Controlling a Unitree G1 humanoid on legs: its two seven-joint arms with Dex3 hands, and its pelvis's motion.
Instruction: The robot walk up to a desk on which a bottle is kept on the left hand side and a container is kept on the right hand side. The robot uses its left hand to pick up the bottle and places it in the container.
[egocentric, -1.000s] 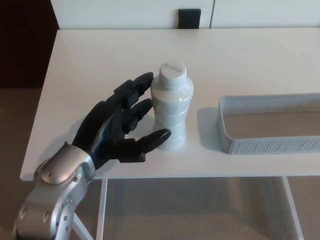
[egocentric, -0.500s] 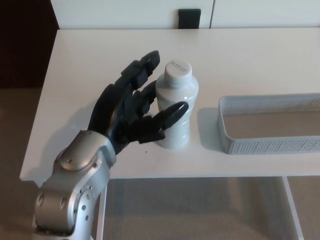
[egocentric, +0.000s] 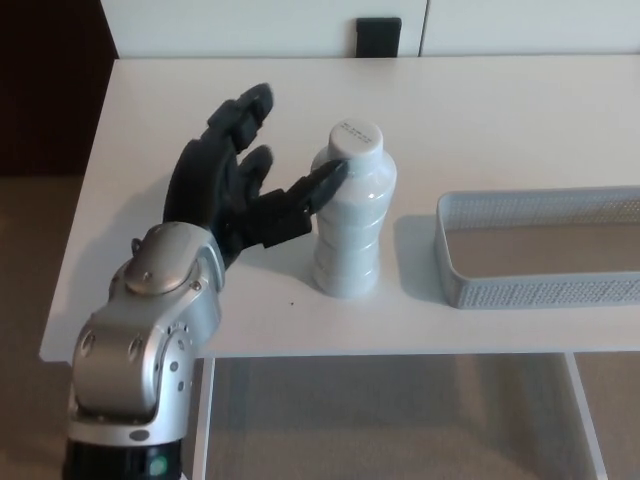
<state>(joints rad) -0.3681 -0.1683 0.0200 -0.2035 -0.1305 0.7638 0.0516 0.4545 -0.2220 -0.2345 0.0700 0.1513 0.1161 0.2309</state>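
In the head view, one white bottle (egocentric: 352, 210) is standing upright on the white desk (egocentric: 500, 110), and one grey mesh container (egocentric: 540, 245) is sitting to its right, apart from it, with its far end running off the picture's right edge. One robot hand is showing: the left hand (egocentric: 240, 195) is reaching in from the lower left on a silver forearm (egocentric: 145, 345). A small black object (egocentric: 378, 37) is sitting at the desk's far edge, against the white wall behind.

The bottle is standing just to the right of the left hand, near the desk's front edge. The hand is spreading wide, holding nothing: its two fingers (egocentric: 240, 115) are pointing up and away, clear of the bottle, while the thumb (egocentric: 315, 185) is stretching toward the bottle's shoulder, its tip at or touching the side just below the cap. The right hand is not showing.
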